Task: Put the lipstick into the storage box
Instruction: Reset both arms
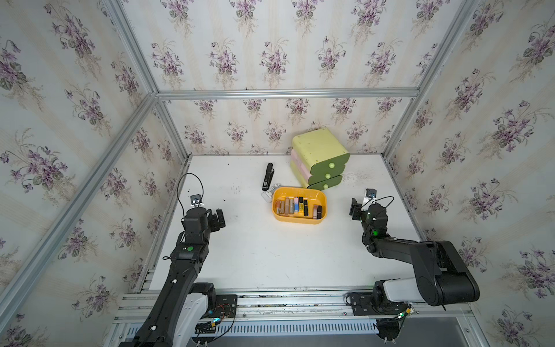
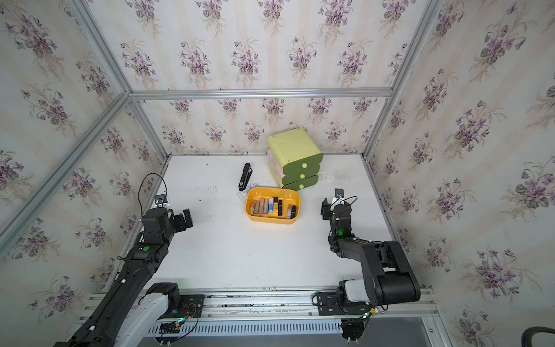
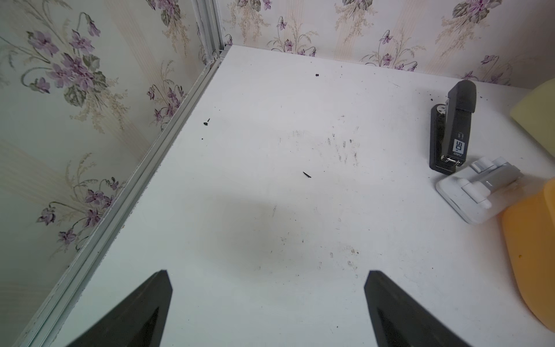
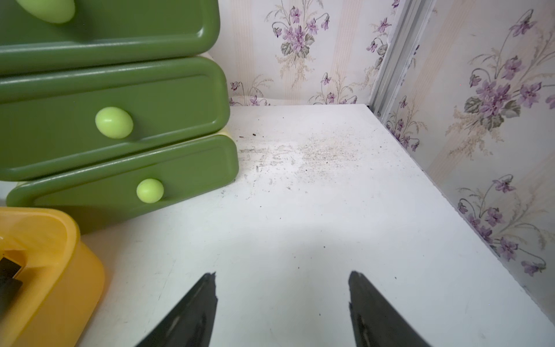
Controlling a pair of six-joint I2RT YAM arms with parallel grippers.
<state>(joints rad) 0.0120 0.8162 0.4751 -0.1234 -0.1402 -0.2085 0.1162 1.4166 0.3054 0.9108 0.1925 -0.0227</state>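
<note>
**Lipsticks lined up in the box, both grippers empty**

In both top views, your left gripper (image 1: 217, 218) and right gripper (image 1: 355, 207) hang over bare table (image 1: 255, 255), jaws apart, holding nothing. The box (image 1: 300, 221) sits between them, nearer the right gripper and clear of both. A row of lipsticks (image 1: 297, 205) lies side by side inside it. Beyond the box, farther from either gripper, stand the drawers (image 1: 318, 147). A stapler (image 1: 267, 176) and a small white clip (image 1: 268, 195) lie off the box's far corner, on the left gripper's side.

The left wrist view shows that gripper spread wide over blank table, nothing between its jaws. The stapler and clip lie ahead and to its right, with the box's edge (image 3: 528, 255) just past them.

The right wrist view shows that gripper parted too, though less widely, and just as empty. The box's corner (image 4: 60, 264) is close on its left, with a dark lipstick showing inside. The drawers rise ahead of it, all three shut.

No lipstick shows loose on the table in any view, so the job reads as done or nearly so. Anything behind the drawers is hidden from you.
</note>
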